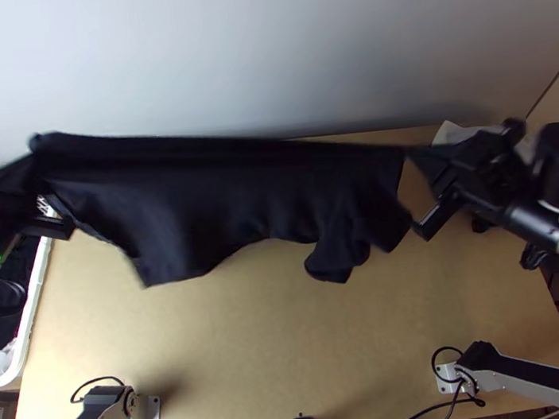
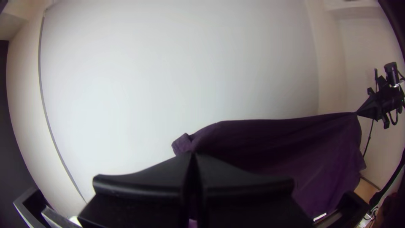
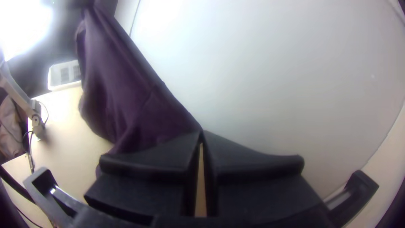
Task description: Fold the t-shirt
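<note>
Black right pincer (image 3: 201, 132) is clamped on just the edge of the t-shirt (image 1: 239, 202), left pincer (image 2: 193, 155) on the opposite end; it hangs stretched between them, drooping over the table (image 1: 293, 336). Too much pull could pop that tiny right bite loose imo.

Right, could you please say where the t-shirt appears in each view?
Top view: the t-shirt hangs from upper left past centre.
Left wrist view: it stretches from the left end effector to the right end effector.
Right wrist view: same span, from the other end.
Shared landmark: the pale wall behind.
</note>
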